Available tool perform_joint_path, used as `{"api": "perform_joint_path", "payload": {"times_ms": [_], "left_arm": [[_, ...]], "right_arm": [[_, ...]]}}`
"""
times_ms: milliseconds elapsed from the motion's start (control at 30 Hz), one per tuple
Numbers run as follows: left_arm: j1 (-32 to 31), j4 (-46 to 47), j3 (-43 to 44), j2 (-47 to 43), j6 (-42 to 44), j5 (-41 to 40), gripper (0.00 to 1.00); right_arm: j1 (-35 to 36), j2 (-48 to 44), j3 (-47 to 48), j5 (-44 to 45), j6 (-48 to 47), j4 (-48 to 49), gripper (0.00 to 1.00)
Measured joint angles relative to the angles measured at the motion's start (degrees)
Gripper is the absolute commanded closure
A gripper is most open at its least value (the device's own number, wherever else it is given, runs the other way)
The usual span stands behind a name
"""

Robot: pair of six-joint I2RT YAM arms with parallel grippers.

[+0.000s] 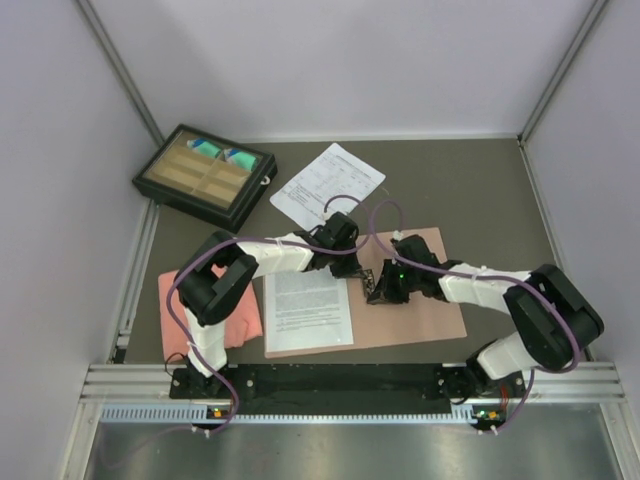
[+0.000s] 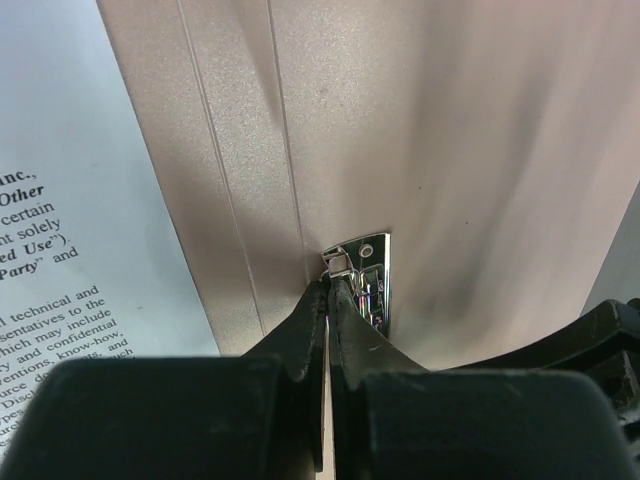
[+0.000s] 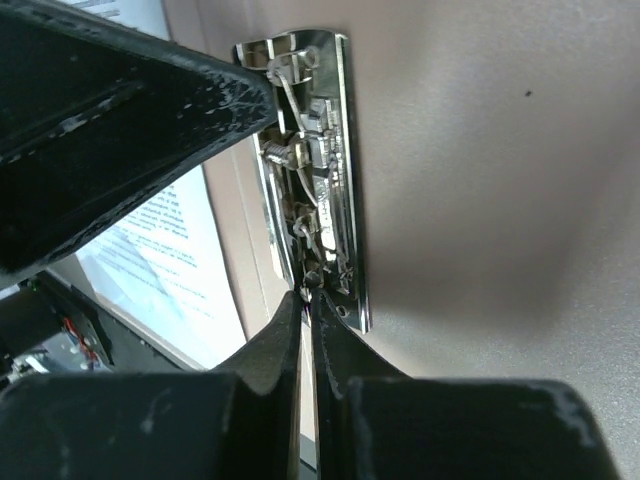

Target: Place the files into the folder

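The tan folder lies open on the table, with a metal clip along its spine. The dense text sheet lies on the folder's left half. The table-layout sheet lies on the table behind the folder. My left gripper is shut, its tips pinching the small tab at one end of the clip. My right gripper is shut, its tips pinching a metal part at the other end of the clip. The text sheet shows in both wrist views.
A black compartment tray stands at the back left. A salmon-pink cloth lies left of the folder, partly under my left arm. A metal rail runs along the near edge. Walls close in both sides.
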Motion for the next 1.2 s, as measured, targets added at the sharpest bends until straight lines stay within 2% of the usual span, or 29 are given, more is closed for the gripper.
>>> {"api": "perform_joint_path", "payload": {"times_ms": [300,400,600,833,900,967,1067,1200], "left_arm": [[0.4,-1.0,1.5,0.6,6.4,-0.1,1.00],[0.4,-0.9,1.5,0.6,7.6,0.1,1.00],[0.1,-1.1,1.5,0.6,8.4,1.7,1.00],[0.0,-1.7,1.5,0.6,9.8,3.1,1.00],[0.0,-1.7,1.5,0.6,9.2,3.1,1.00],[0.0,-1.3,1.0,0.4,7.3,2.7,1.00],[0.0,0.5,-1.2,-0.6,2.6,2.3,1.00],[0.0,3.0,-3.6,-1.3,-5.4,1.8,1.00]], "right_arm": [[0.8,4.1,0.8,0.3,7.0,2.5,1.00],[0.9,2.2,0.0,0.3,6.0,3.8,1.00],[-1.1,-2.7,-0.7,1.1,1.6,-0.6,1.00],[-4.1,-3.1,-0.7,-0.8,-0.9,-2.5,1.00],[-4.1,-3.8,-1.1,-2.2,-1.0,-1.6,0.85],[-3.9,-6.0,-2.3,-3.9,-1.4,-0.6,0.76],[-3.6,-8.4,-3.0,-6.5,-2.0,1.4,0.72],[-3.4,-8.0,-3.7,-9.4,-2.4,4.6,0.71]]}}
